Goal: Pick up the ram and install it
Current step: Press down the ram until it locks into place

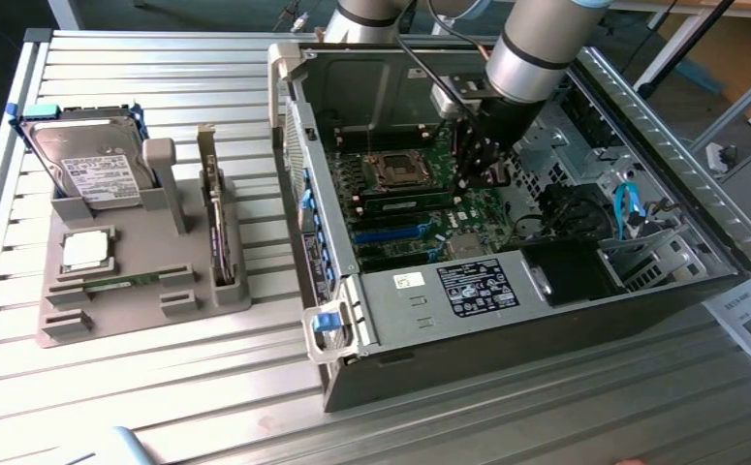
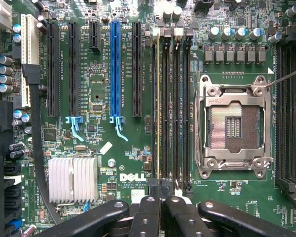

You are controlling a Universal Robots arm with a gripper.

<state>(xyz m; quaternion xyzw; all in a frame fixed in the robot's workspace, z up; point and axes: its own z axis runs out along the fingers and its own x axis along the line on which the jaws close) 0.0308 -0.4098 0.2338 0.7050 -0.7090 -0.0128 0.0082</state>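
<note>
Daylight was bright on my table (image 1: 155, 387), glare top right; case (image 1: 569, 320) interior dim; wrist pic sharp, evenly lit.

Ribbed metal table (image 1: 155, 387); daylight from upper right.

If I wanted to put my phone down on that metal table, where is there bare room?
Bare slats lie along the table's front edge, below the grey tray and the computer case, and behind the tray. It is crowded inside the case, where the arm reaches down over the motherboard.
</note>
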